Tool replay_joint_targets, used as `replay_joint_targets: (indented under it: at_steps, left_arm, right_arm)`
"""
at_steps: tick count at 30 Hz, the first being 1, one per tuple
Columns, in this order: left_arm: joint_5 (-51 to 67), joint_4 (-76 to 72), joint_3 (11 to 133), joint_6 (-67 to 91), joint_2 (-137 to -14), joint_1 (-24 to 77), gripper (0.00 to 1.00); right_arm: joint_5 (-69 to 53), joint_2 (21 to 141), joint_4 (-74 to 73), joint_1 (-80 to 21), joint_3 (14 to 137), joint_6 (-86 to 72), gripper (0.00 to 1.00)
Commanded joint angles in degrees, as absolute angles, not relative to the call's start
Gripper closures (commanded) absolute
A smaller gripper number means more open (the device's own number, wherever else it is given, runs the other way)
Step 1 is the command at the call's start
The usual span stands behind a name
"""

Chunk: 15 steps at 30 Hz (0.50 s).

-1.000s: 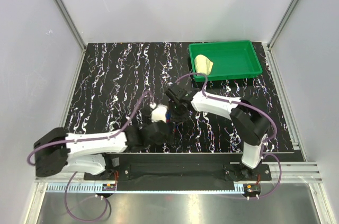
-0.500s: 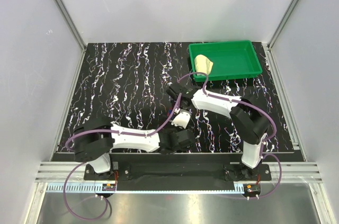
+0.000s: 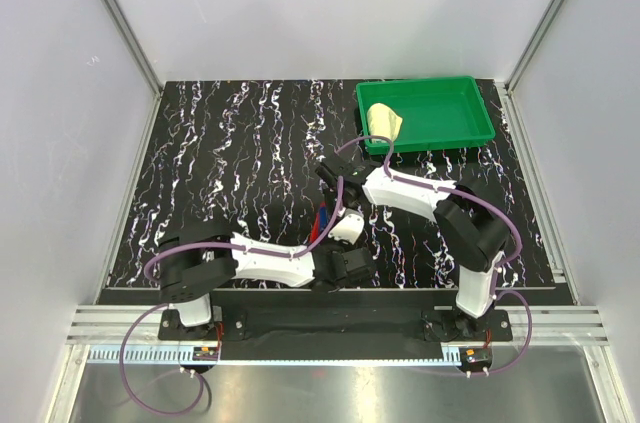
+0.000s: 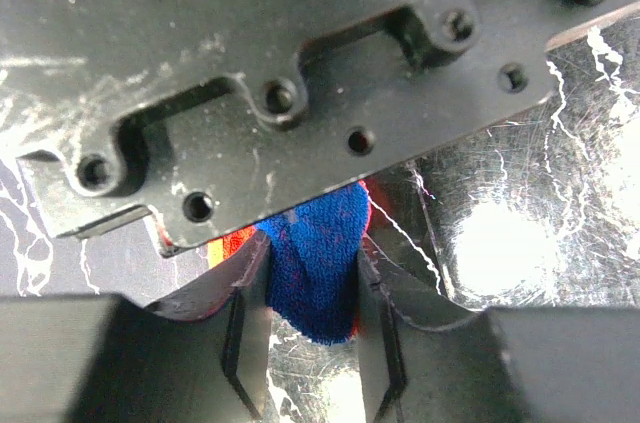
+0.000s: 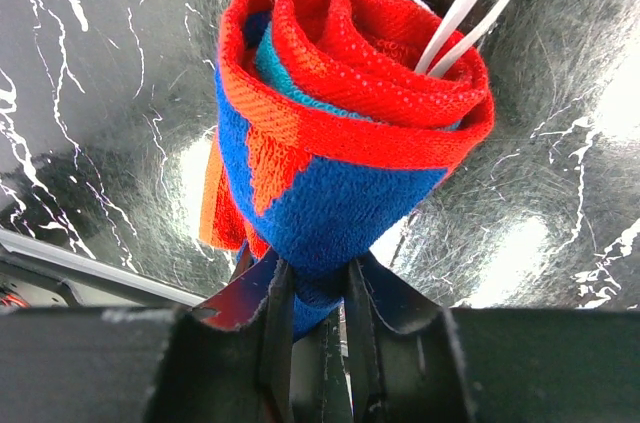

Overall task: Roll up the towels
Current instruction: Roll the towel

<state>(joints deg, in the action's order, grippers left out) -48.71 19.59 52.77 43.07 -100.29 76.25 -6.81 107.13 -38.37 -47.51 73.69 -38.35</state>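
Black table top (image 3: pixel 220 143), veined all over with white marble-like streaks, glossy enough to throw bright glare patches in both wrist views. Flanked left, right and rear by pale walls (image 3: pixel 330 3). Carries green plastic tray (image 3: pixel 455 115) at far right corner, sitting flat, long side along the rear edge, just short of the right edge. Rolled red towel (image 5: pixel 340 113) over near-centre of the surface; contact with table not determinable.
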Motion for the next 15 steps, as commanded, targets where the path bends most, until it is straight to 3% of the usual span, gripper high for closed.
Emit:
replay_joint_targets:
  at_steps: [1, 5, 8, 9, 12, 15]
  left_arm:
    - [-44.39, 18.28, 54.14, 38.23, -102.92, 74.71, 0.80]
    - [-42.28, 16.18, 52.48, 37.00, -101.34, 74.44, 1.00]
    - [-39.21, 13.81, 50.11, 36.74, -99.06, 73.57, 1.00]
    - [-37.46, 12.32, 49.40, 36.74, -98.18, 73.30, 1.00]
    - [-32.81, 9.42, 46.41, 36.82, -95.54, 71.55, 1.00]
    - [-28.32, 6.87, 43.95, 37.00, -93.52, 69.88, 1.00]
  right_arm:
    - [-11.34, 104.86, -40.95, -50.19, 73.92, -37.53, 0.75]
    - [-9.50, 103.63, -42.71, -49.40, 73.65, -36.22, 0.68]
    - [-7.74, 101.43, -44.73, -46.94, 72.86, -34.64, 0.43]
    - [-7.30, 99.60, -45.61, -44.50, 72.60, -34.19, 0.29]
    - [-4.67, 95.56, -48.50, -38.96, 72.68, -32.35, 0.15]
    - [-2.20, 92.21, -50.62, -35.61, 74.96, -30.59, 0.08]
